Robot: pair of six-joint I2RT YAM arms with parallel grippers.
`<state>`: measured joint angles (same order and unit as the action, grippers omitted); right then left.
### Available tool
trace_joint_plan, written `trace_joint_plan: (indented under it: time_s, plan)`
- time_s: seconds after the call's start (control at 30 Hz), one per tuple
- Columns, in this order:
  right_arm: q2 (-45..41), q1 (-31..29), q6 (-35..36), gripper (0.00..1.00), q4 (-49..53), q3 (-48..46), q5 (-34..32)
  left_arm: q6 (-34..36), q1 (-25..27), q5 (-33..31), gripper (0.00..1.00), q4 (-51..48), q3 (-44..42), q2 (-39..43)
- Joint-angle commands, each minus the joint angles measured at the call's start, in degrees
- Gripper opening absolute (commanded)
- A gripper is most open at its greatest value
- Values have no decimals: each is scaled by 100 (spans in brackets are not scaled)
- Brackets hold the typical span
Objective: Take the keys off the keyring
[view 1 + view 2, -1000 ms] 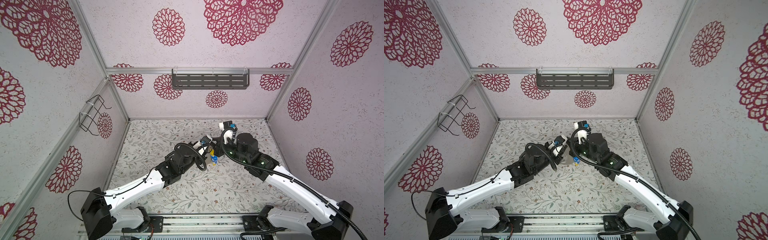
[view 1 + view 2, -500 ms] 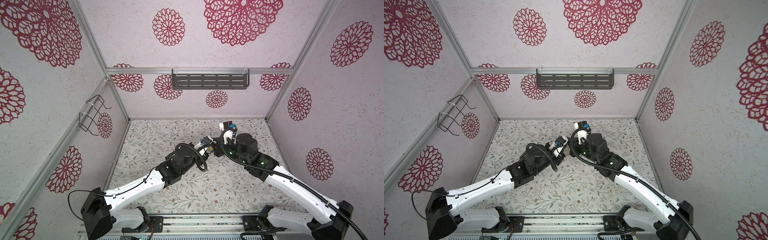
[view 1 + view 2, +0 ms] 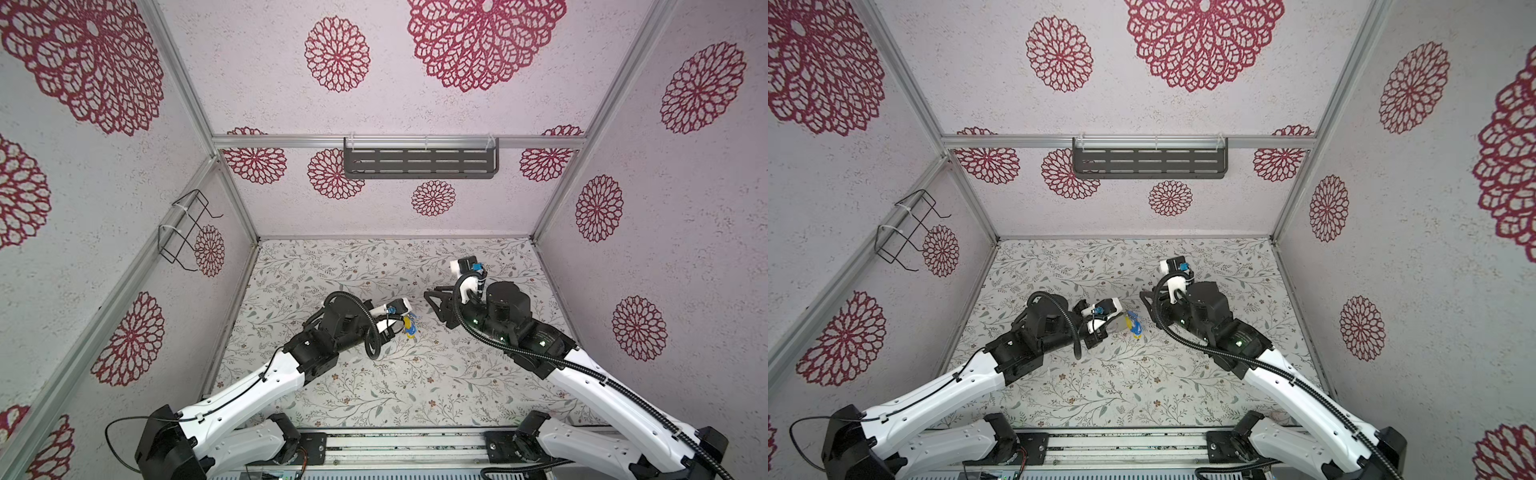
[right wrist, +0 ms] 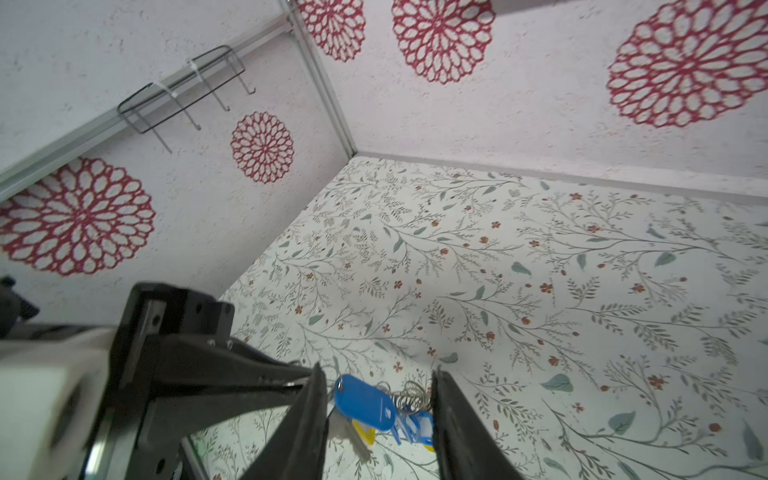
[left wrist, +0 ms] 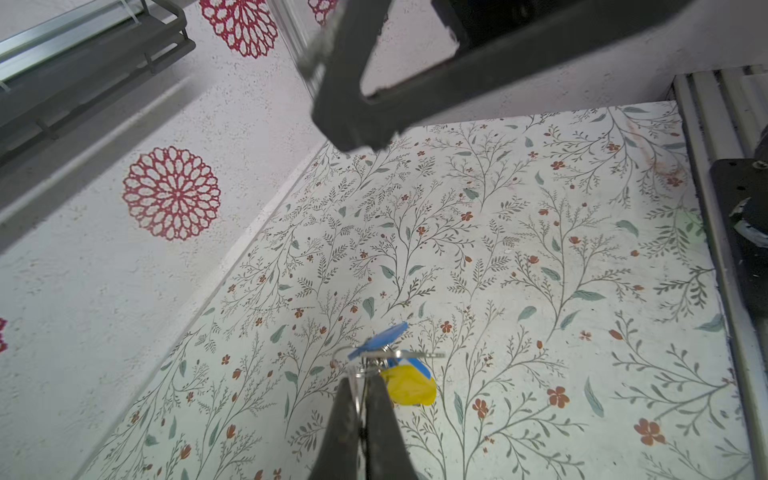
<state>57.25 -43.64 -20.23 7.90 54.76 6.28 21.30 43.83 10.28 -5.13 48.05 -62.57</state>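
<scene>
Left gripper (image 5: 360, 379) pinches the keyring (image 5: 370, 362) in its jaws — keys (image 5: 409, 386) dangling below it, likely to present them — right gripper (image 4: 377, 370) near the keyring, jaws spread.

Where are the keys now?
In a top view the keys are near the middle of the floor, pinched by the left gripper, the open right gripper apart on their right.
</scene>
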Motion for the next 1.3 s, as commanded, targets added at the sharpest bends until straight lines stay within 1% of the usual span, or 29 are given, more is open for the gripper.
trace_joint_plan:
  time_s: [0.0, 0.13, 0.2, 0.43, 0.57, 0.83, 0.93, 1.0, 1.23, 1.27]
  plan:
    - [61, 6, 172, 51, -752, -173, 1057, -118, -146, 730, 0, -69, 269, 133]
    - [128, -53, 378, 63, -1207, -392, 1303, -79, -207, 783, 0, -265, 370, 89]
    - [135, -74, 589, 67, -1273, -422, 1301, -64, -248, 858, 0, -343, 402, 80]
    - [277, -99, 1186, 70, -1036, -326, 1191, -108, -375, 1091, 0, -512, 524, 97]
    - [372, -142, 1181, 70, -1051, -316, 1375, -203, -427, 1090, 0, -609, 613, 123]
    - [670, -315, 1478, 70, -895, -151, 1126, -243, -437, 1200, 0, -731, 684, 76]
    - [795, -389, 1614, 64, -755, -17, 978, -249, -437, 1178, 0, -749, 688, 77]
    - [820, -426, 1662, 57, -671, 29, 824, -239, -446, 1165, 0, -791, 703, 61]
    - [669, -503, 1724, 22, -429, 106, 448, -190, -459, 1153, 0, -898, 705, 66]
    - [656, -518, 1733, 19, -368, 137, 408, -183, -472, 1152, 0, -909, 712, 45]
